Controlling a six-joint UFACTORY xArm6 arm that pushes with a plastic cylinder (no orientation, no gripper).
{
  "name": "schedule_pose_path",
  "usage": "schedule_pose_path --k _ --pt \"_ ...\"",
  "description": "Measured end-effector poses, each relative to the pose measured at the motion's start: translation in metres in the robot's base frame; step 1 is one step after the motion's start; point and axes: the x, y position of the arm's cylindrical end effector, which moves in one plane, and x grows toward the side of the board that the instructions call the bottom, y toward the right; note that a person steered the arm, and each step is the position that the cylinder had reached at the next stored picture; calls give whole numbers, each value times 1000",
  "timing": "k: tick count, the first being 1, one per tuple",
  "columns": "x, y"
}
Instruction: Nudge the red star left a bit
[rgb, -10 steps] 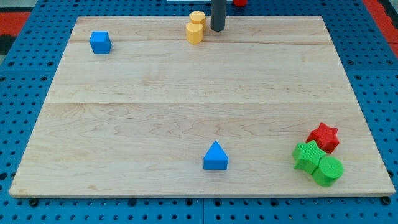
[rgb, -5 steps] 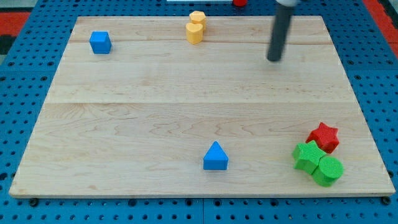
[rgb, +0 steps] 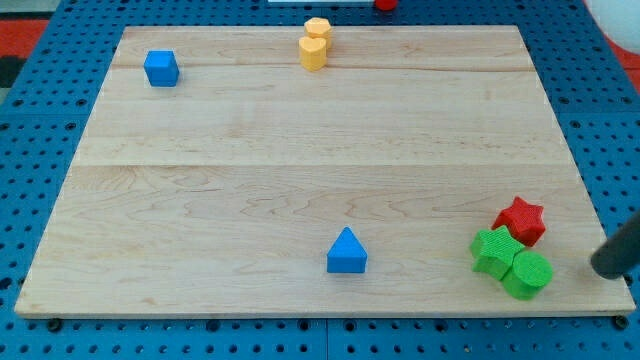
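The red star (rgb: 521, 220) lies near the board's lower right corner, touching the green star (rgb: 494, 250) below and to its left. A green round block (rgb: 527, 273) sits against the green star. My tip (rgb: 604, 270) rests at the view's right edge, right of and a little below the red star, apart from it and just right of the green round block. The dark rod runs up and out of the view's right side.
A blue triangle (rgb: 346, 251) lies at the bottom middle. A blue cube (rgb: 160, 68) is at the top left. Two yellow blocks (rgb: 315, 43) touch each other at the top middle. The wooden board (rgb: 300, 150) ends close to the right of my tip.
My tip has swept from the top middle beside the yellow blocks, across the board's upper right, down to the lower right edge. No block has moved.
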Motion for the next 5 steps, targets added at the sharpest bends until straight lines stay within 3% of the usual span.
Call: schedule_pose_path --k 2,5 --pt "-38 -27" --pt "-10 -93"
